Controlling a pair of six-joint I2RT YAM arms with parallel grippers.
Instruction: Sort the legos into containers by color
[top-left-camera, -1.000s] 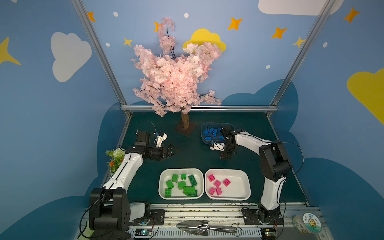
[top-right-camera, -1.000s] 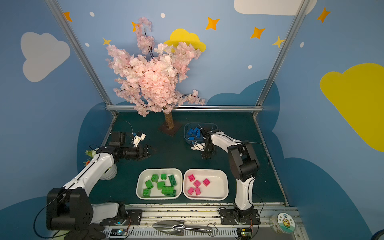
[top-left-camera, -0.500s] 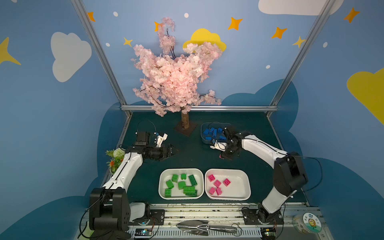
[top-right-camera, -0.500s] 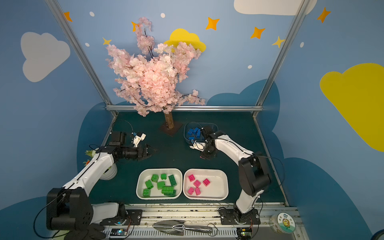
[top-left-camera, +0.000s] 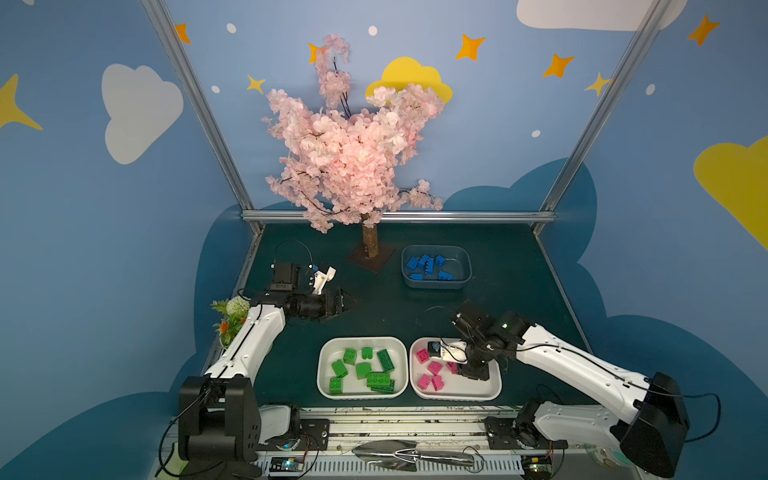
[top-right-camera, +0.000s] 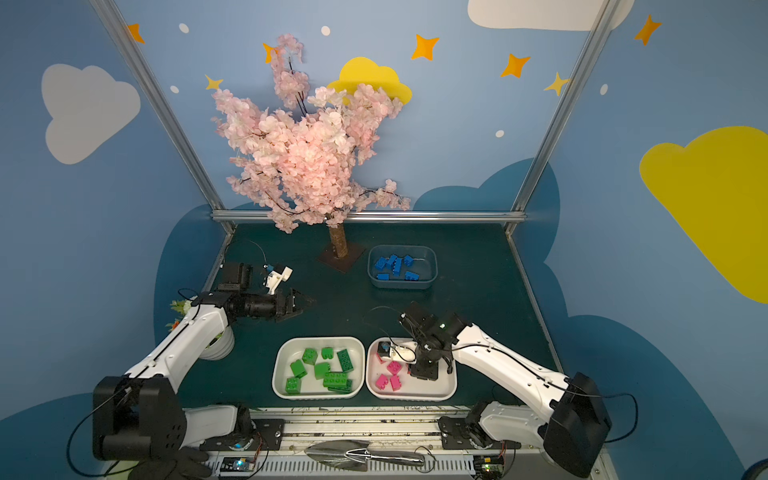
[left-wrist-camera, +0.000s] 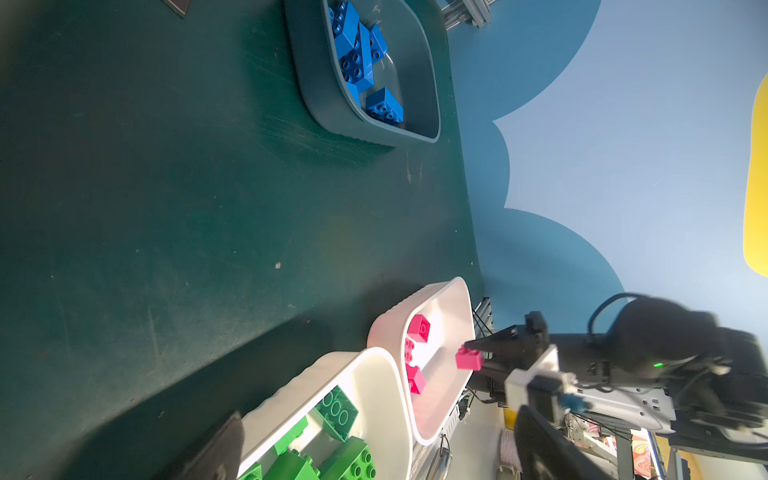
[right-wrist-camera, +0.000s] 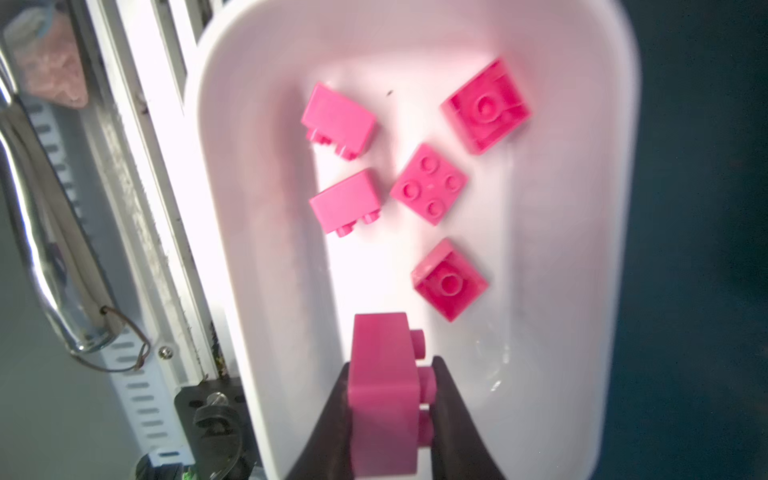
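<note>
Right wrist: fingers (right-wrist-camera: 457, 424) hold pink brick (right-wrist-camera: 382, 395) over bare end of tray (right-wrist-camera: 561, 316).

Left tray (top-left-camera: 326, 351) just beside right tray (top-left-camera: 465, 391) at the front; tub (top-left-camera: 436, 285) well behind, tree (top-left-camera: 369, 243) to its left.

We found no text, label, brand, number or sign that we could read in any view. The studs on the pink square plastic bricks (right-wrist-camera: 429, 184) were too blurred in the right wrist view for us to make out any lettering.
</note>
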